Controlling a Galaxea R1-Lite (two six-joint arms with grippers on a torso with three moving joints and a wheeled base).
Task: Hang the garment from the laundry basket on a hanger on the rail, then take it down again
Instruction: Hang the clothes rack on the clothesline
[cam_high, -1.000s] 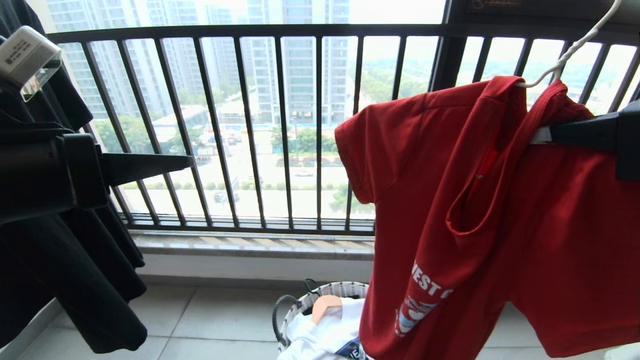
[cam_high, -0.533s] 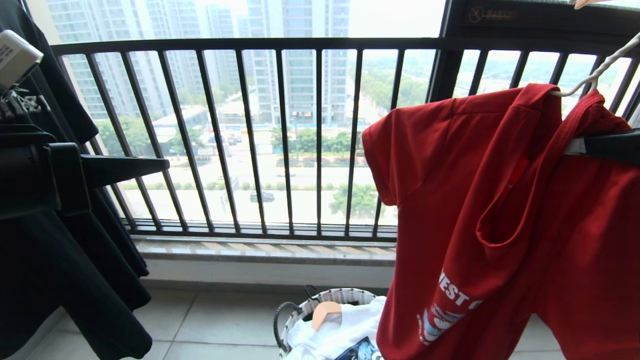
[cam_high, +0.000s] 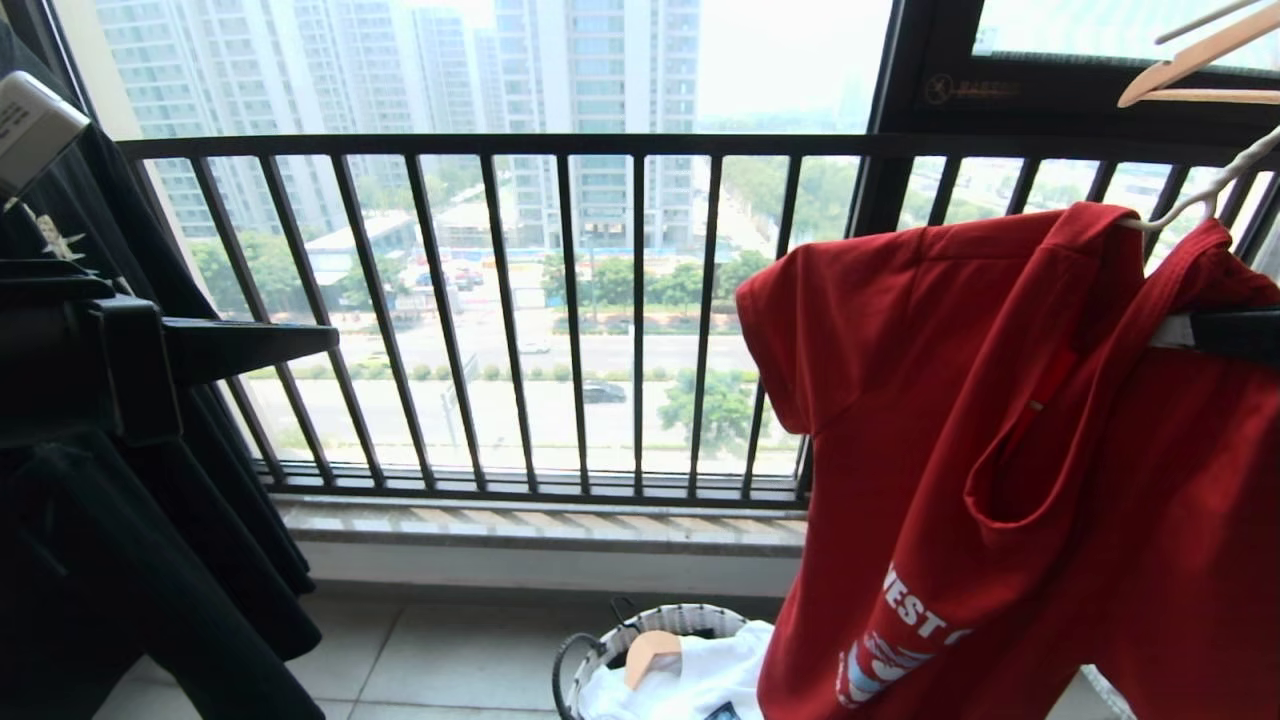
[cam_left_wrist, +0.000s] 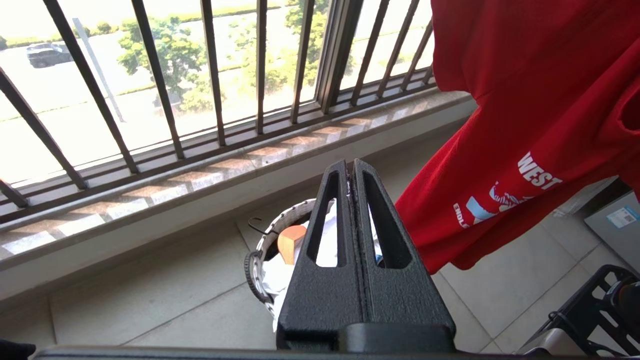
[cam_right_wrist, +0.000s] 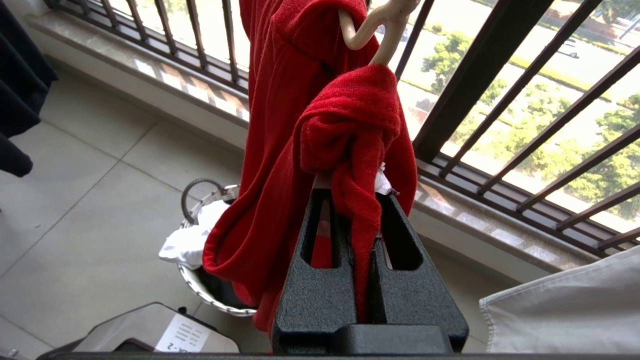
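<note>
**Red T-shirt held up on its hanger by the right hand**

Red fabric fills the right of the head view: the red T-shirt (cam_high: 1000, 450) hangs in the air before the black window railing (cam_high: 600, 300), draped unevenly over the pale wire hanger (cam_high: 1215, 185), whose long hook runs up and out at the top right corner. White lettering and a light-blue print show near the shirt's lower hem.

The right hand (cam_right_wrist: 367, 200) is clenched on a bunched fold of the red T-shirt near the collar; in the right wrist view a strip of cloth trails down between its black fingers (cam_right_wrist: 400, 280), and the hanger's stem rises just above the bunch. From the head view, this hand enters from the right edge at shoulder height of the shirt.

The left hand (cam_left_wrist: 351, 167) is raised on the left, pressed shut with nothing in it, well apart from the shirt and just in front of a hanging black T-shirt (cam_high: 150, 560).

Below, on the tiled floor (cam_high: 450, 650), stands the laundry basket (cam_high: 640, 625), holding a white cloth (cam_high: 700, 680) and a wooden hanger (cam_high: 650, 650). Another wooden hanger (cam_high: 1200, 65) shows at the top right.
</note>
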